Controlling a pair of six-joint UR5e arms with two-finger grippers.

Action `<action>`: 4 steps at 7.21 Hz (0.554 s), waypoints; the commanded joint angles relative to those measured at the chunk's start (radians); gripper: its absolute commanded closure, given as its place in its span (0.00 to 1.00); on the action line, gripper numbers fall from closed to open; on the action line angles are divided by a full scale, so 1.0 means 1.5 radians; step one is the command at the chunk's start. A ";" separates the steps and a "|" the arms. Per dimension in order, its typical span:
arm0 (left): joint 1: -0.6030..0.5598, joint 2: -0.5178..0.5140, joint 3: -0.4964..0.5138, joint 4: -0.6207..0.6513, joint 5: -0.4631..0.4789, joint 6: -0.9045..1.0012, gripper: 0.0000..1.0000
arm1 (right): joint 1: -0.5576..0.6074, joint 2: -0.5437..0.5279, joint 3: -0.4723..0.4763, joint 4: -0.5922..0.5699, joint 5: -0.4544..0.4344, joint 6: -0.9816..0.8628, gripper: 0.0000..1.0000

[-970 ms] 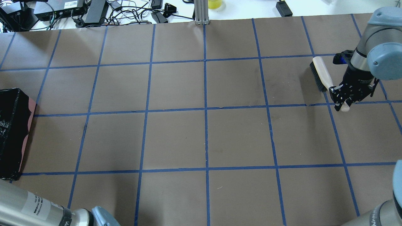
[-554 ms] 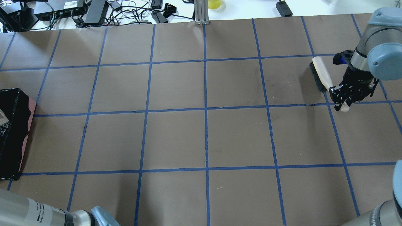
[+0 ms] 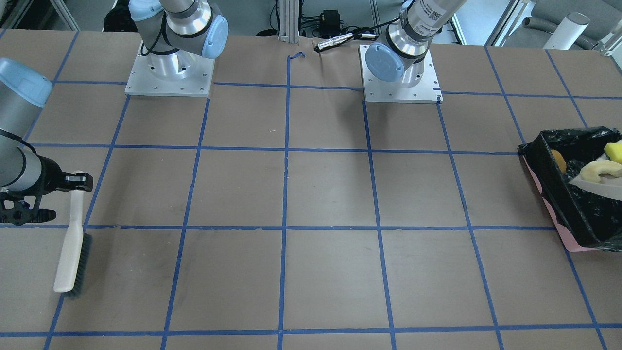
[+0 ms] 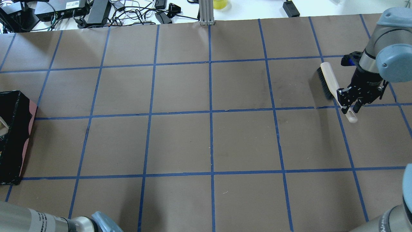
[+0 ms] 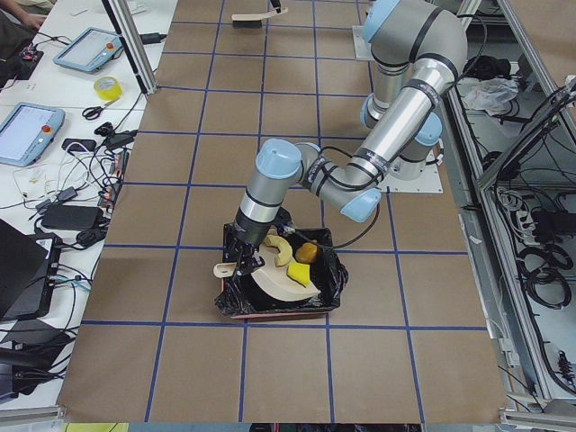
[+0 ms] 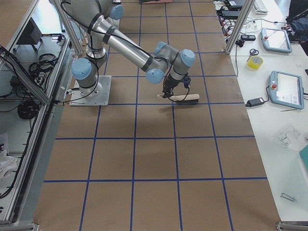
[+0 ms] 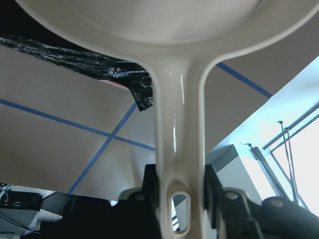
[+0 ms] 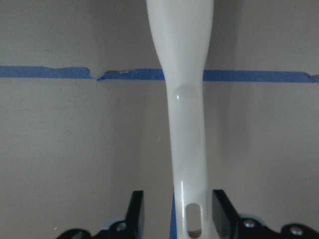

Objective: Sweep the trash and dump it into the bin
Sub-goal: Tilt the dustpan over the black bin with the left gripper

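Beige dustpan (image 5: 281,286), its handle pinched tight by the left gripper (image 7: 180,181), tilts over the bin (image 3: 559,199), presumably so the trash (image 3: 601,170) at the pan's far lip slides in. The right gripper (image 8: 178,211) straddles the brush (image 3: 73,243) handle, jaws apart and not touching it, sweeping apparently done.

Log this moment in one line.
left gripper shut on dustpan over bin | right gripper open around brush | trash over bin

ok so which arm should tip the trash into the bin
Left. The left gripper is shut on the dustpan handle, with the pan over the bin and the crescent piece apparently on it. The right gripper is open around the brush handle, far from the bin.
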 commanded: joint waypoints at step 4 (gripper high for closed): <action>0.009 0.097 -0.145 0.167 0.005 0.015 1.00 | 0.000 -0.002 -0.007 0.000 -0.004 0.004 0.41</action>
